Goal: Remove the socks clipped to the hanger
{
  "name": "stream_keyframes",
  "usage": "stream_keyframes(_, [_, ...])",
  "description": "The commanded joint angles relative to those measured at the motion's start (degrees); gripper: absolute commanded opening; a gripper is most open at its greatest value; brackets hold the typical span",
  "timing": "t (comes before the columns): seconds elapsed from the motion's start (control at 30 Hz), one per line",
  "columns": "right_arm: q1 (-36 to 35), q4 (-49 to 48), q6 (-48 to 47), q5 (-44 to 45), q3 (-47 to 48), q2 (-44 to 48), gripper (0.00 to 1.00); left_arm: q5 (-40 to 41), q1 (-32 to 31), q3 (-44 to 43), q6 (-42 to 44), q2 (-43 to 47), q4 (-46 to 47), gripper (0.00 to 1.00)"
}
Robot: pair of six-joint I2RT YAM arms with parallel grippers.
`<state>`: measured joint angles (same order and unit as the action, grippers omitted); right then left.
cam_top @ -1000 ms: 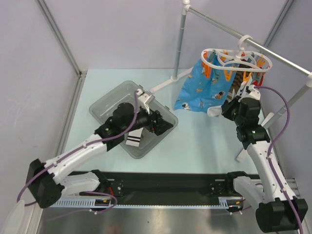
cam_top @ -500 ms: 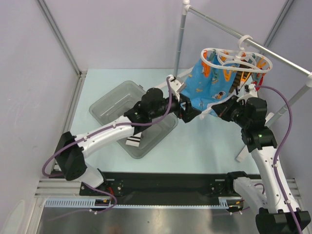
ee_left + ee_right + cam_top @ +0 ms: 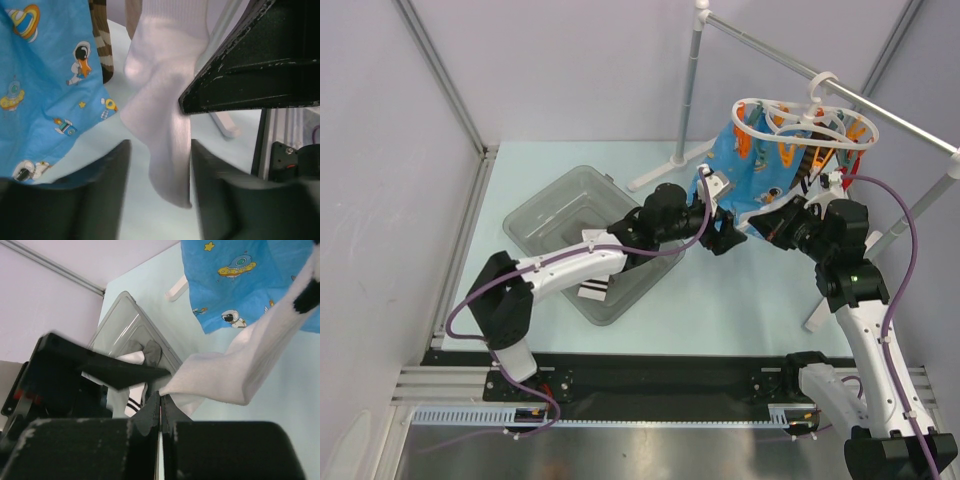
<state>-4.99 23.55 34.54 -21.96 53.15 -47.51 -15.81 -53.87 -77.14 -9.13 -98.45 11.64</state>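
Left hand [image 3: 159,160], fingers spread, straddles the toe of the white sock [image 3: 160,100] dangling below the hanger [image 3: 790,125]. Right hand [image 3: 160,402], pressed together, grips the sock. Next, probably: pinch the sock and pull downward.

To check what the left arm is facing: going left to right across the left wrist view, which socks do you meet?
brown-striped sock → white sock
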Motion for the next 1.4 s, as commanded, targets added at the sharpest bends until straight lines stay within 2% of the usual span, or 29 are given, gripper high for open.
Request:
stream_keyframes(0.0, [0.2, -2.0, 0.6, -1.1, 2.2, 0.9, 0.00, -1.7, -0.5, -5.0, 2.1, -1.0, -0.1, 0.48])
stream_keyframes(0.03, [0.2, -1.8, 0.4, -1.1, 2.7, 0.8, 0.00, -1.3, -0.6, -5.3, 1.7, -1.0, -0.2, 0.34])
stream_keyframes(0.07, [0.2, -0.9, -0.2, -0.9, 2.9, 0.6, 0.04, -1.2, -0.6, -5.3, 1.7, -1.0, -0.2, 0.26])
stream_keyframes(0.1, [0.2, -0.1, -0.4, -0.4, 3.4, 0.2, 0.24, -1.2, -0.7, -5.3, 1.5, -0.6, -0.6, 0.12])
stream_keyframes(0.17, [0.2, 4.8, -2.4, 3.3, 6.3, -1.3, 0.37, 0.5, -0.8, -5.5, 1.2, -0.1, -1.5, 0.00])
stream_keyframes(0.23, [0.2, 10.6, -4.4, 8.1, 9.5, -2.4, 0.51, 1.6, -0.8, -5.1, 1.3, 1.2, -2.1, 0.00])
stream_keyframes(0.33, [0.3, 17.7, -7.6, 14.5, 17.3, -5.3, 0.61, 2.3, -0.9, -3.5, 1.1, 3.3, -1.9, 0.00])
stream_keyframes(0.47, [1.8, 24.9, -9.3, 21.9, 32.2, -10.6, 0.65, 2.3, -1.1, -2.4, 0.6, 5.2, -2.6, 0.00])
stream_keyframes(0.67, [5.9, 27.3, -9.1, 28.2, 43.0, -17.5, 0.64, 2.6, -1.4, -1.4, 0.5, 7.4, -4.3, 0.00])
stream_keyframes(1.03, [6.3, 22.7, -11.0, 30.3, 44.2, -23.7, 0.64, 2.0, -1.6, -0.3, -0.9, 9.0, -5.2, 0.00])
stream_keyframes(1.37, [6.0, 15.9, -14.4, 30.7, 40.7, -23.3, 0.63, 2.8, -2.1, -0.2, -0.8, 9.2, -5.1, 0.00])
